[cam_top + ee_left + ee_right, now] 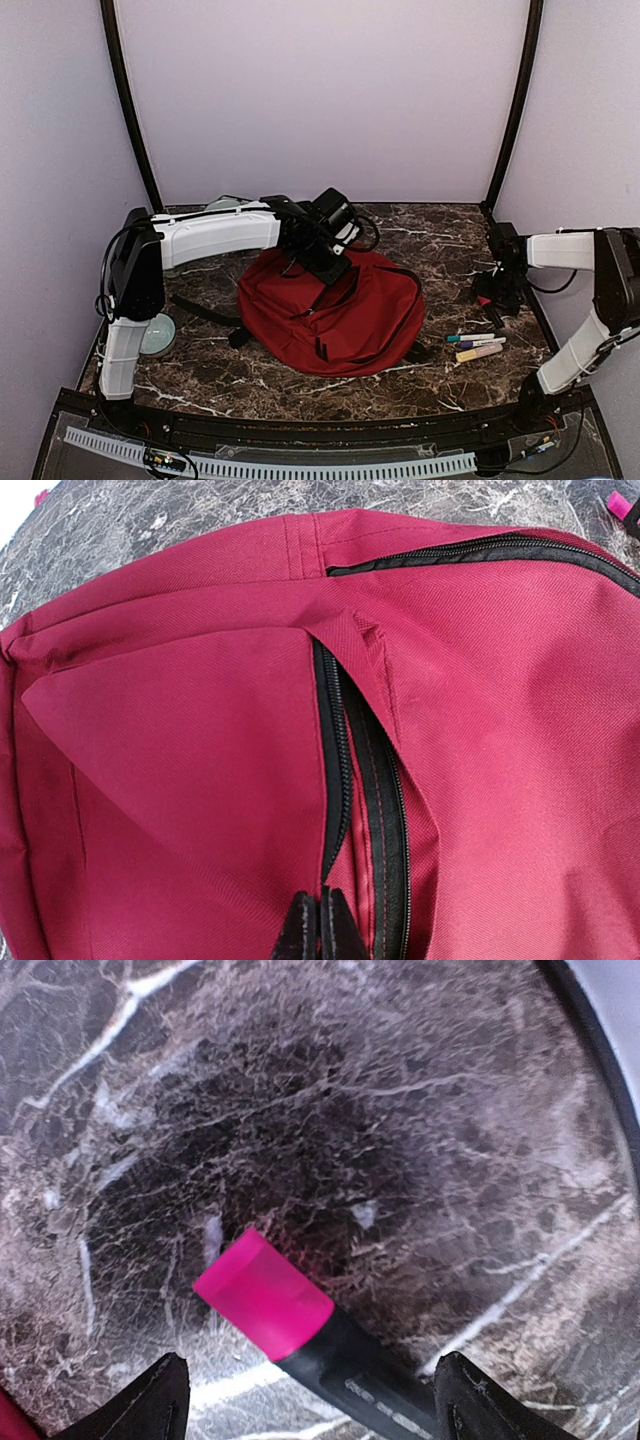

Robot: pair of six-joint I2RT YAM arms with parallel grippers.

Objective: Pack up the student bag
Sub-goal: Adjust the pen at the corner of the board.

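My left gripper (320, 930) is closed, its two black fingers (298, 935) pressed tip to tip. The tips sit right on the black zipper (335, 740) of the student bag (180, 780). The zipper runs straight down into them, and the red fabric folds in towards that spot. Whether a pull tab or a pinch of cloth lies between the tips, I cannot tell. A second zipper line (500, 550) curves along the bag's upper edge.

My right gripper (315, 1405) is open, its fingers (160, 1405) spread wide just above the table (400, 1110). Between them lies a marker (370, 1380) with a black barrel and a pink cap (262, 1295). It lies at a slant, cap pointing away from me. There is bare marble on each side of it, and neither finger touches it.

From above, the bag lies flat near the middle of the dark marble table, a little right of centre. My left arm reaches over it from the left, so that hand hangs over the bag's far edge. A black strap (205, 312) trails out from the bag's left side. My right hand is at the far right of the table, well apart from the bag.

Three more markers (476, 346) lie side by side near the right edge. They are closer to my base than that hand and just right of the bag. A pale green disc (158, 335) lies by my left arm's upright link.
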